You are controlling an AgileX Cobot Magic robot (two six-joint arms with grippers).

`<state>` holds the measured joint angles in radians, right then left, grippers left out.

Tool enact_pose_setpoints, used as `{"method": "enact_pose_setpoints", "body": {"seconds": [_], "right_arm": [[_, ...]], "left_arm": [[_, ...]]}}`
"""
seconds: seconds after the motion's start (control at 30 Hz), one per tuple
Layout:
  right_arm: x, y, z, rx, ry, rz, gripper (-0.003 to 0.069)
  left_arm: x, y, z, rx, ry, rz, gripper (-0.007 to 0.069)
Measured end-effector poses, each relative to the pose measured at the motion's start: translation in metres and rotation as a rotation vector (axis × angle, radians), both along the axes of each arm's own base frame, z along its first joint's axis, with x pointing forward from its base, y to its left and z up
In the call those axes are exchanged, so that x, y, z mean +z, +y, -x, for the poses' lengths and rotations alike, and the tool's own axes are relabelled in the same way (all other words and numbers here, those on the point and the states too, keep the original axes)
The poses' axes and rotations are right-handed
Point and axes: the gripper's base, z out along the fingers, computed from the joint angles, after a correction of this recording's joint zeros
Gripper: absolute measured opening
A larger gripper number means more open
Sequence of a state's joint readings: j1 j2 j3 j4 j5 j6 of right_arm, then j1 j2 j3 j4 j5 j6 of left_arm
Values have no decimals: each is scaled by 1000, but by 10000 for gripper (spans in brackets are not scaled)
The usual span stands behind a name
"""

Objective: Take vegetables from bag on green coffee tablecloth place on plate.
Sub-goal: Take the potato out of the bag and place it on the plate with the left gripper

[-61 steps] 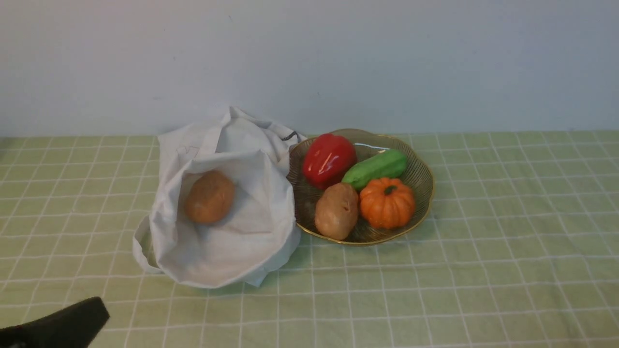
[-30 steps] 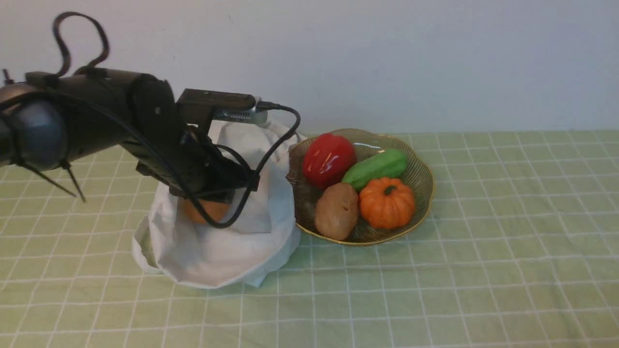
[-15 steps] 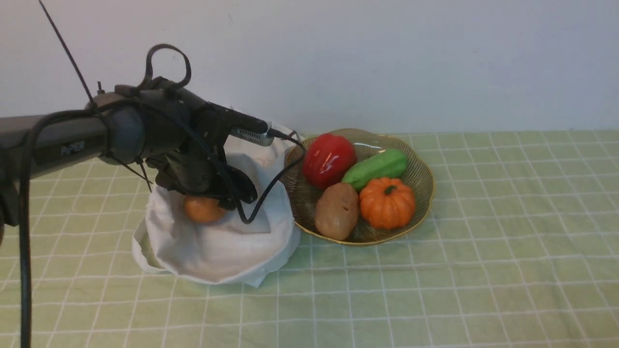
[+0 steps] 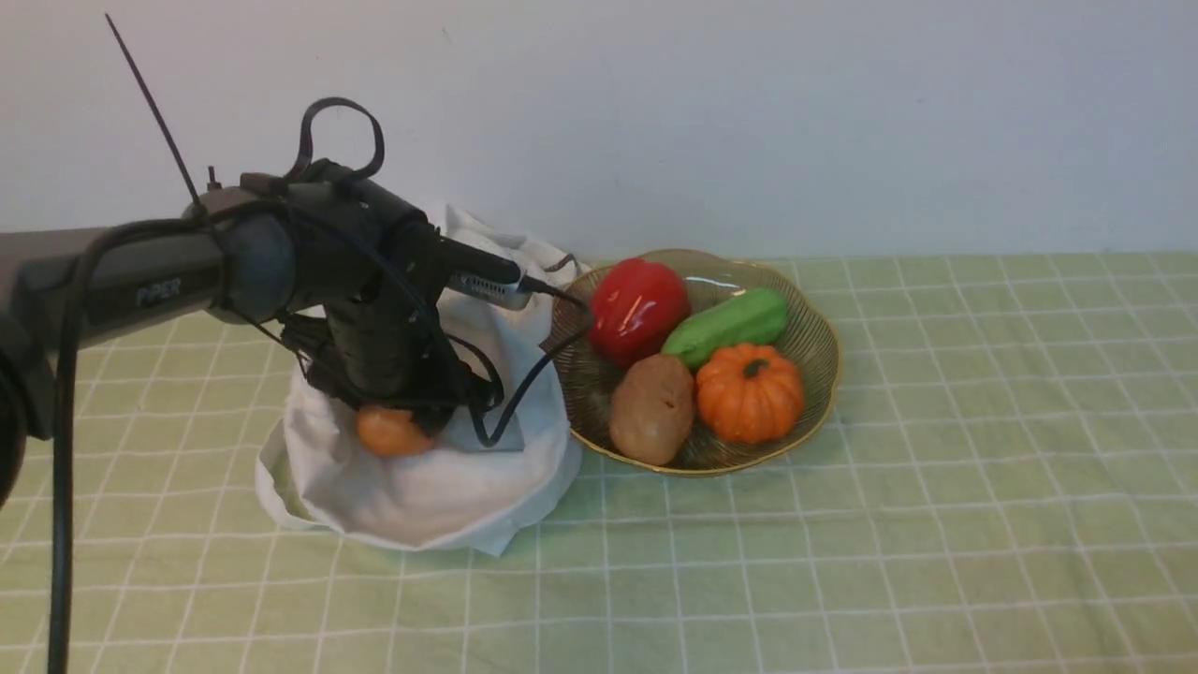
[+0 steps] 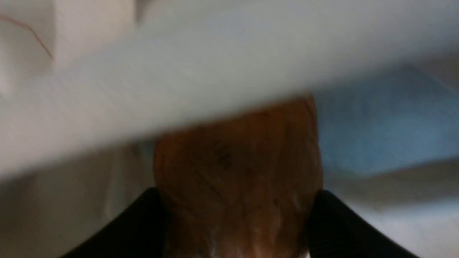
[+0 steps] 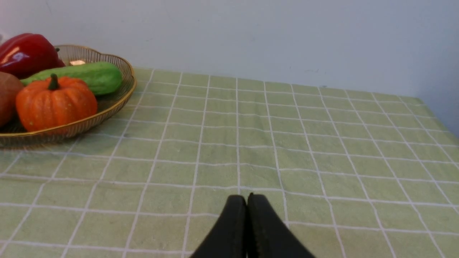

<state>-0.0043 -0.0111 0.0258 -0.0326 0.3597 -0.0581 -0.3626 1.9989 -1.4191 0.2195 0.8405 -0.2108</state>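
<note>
The orange-brown potato lies inside the open white bag on the pale green checked tablecloth. My left gripper reaches down into the bag from above. In the left wrist view its two black fingers press against both sides of the potato, with bag cloth close around. The amber ribbed plate stands just right of the bag. My right gripper is shut and empty, low over bare cloth right of the plate; it is out of the front view.
On the plate lie a red pepper, a green cucumber, a ribbed orange pumpkin and a paler tan potato. A pale wall stands right behind the bag and plate. My left arm's cable hangs over the bag.
My left arm swung in from the lower left and reached into the bag. Its wrist has tipped further down over the potato, which now sits slightly lower in the bag.
</note>
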Motion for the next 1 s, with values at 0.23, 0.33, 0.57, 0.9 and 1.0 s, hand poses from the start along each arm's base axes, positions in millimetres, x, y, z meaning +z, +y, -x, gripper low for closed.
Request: {"method": "enact_pose_setpoints", "body": {"seconds": [0.23, 0.33, 0.57, 0.9, 1.0], "right_arm": [[0, 0, 0, 0, 0, 0, -15], [0, 0, 0, 0, 0, 0, -15], [0, 0, 0, 0, 0, 0, -15], [0, 0, 0, 0, 0, 0, -15], [0, 0, 0, 0, 0, 0, -15]], "left_arm": [[35, -22, 32, -89, 141, 172, 457], [56, -27, 47, -132, 195, 270, 457], [106, -46, 61, -104, 90, 606, 457], [97, -103, 28, -209, 33, 624, 457], [92, -116, 4, -240, -17, 542, 457]]}}
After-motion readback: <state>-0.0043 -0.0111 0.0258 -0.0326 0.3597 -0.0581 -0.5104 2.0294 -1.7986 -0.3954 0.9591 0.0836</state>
